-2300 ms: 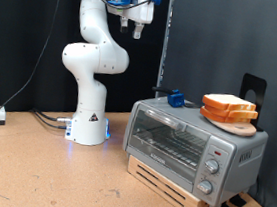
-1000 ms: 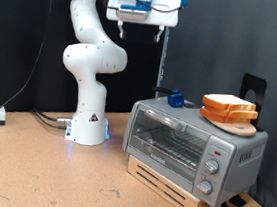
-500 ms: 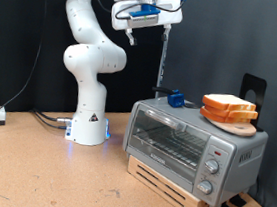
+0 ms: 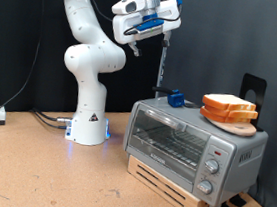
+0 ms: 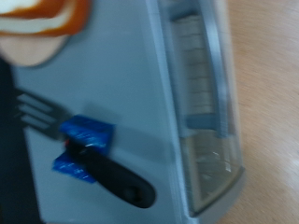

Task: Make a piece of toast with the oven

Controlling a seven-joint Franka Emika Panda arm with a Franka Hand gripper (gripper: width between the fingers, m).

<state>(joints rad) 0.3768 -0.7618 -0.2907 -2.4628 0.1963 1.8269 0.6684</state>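
Observation:
Two slices of toast [image 4: 229,103] lie on a round wooden board [image 4: 239,124] on top of the oven [image 4: 189,148], at the exterior view's right. The oven's glass door [image 4: 162,144] is shut. My gripper [image 4: 134,46] hangs high in the air, well above and to the exterior view's left of the oven, tilted and touching nothing. The blurred wrist view looks down on the oven's grey top [image 5: 131,84], with the toast [image 5: 42,11] at one corner and the glass door [image 5: 201,103] along one side. My fingers do not show there.
A fork [image 4: 174,98] with a blue and black handle [image 5: 89,149] lies on the oven's top beside the board. The oven stands on a wooden slatted base [image 4: 170,184]. A dark pole [image 4: 163,56] rises behind the oven. The robot's white base [image 4: 87,128] stands on the brown table.
The hand has swung towards the exterior view's right, first turning level and then tilting, while the upper arm leaned left. Toast, board and oven have stayed put.

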